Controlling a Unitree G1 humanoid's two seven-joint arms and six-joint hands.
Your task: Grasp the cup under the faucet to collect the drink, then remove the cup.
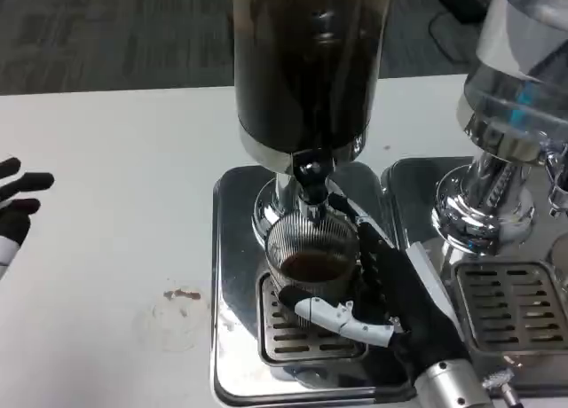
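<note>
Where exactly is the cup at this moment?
In the head view, the cup stands right of centre on the drip grate, directly under the dark dispenser's faucet, with the right hand closing around it.

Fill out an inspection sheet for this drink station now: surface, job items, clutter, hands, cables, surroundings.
Surface: white table, a dried ring stain near the front.
Job's things: ribbed clear cup under the faucet of the dark-drink dispenser, some dark drink inside, over the drip grille.
Clutter: second dispenser with a clear tank at right.
Hands: right hand is closing around the cup; left hand at the left edge, fingers apart, holding nothing.
Cables: dark cable on the floor.
Surroundings: grey carpet behind the table.
</note>
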